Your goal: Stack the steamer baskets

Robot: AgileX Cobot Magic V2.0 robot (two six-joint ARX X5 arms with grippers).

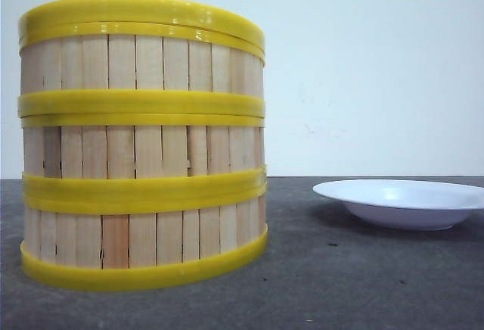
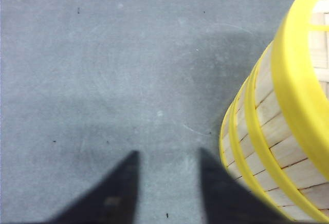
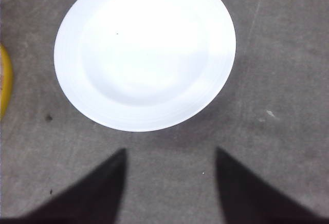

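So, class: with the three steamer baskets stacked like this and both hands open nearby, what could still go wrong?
1. The left hand sits close beside the steamer baskets; a sideways swing could knock the stack.
2. The yellow rings look slightly uneven between tiers, so a nudge might shift a basket.
3. The right hand hovers near the white plate and could clip it.

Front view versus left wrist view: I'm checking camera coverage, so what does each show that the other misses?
Only the front view shows the white plate to the right of the stack, the wall behind, and all three tiers side-on. Only the left wrist view shows the left gripper, open and empty over bare table beside the stack, plus a glimpse inside the top basket. Both show the steamer baskets stacked on the grey table.
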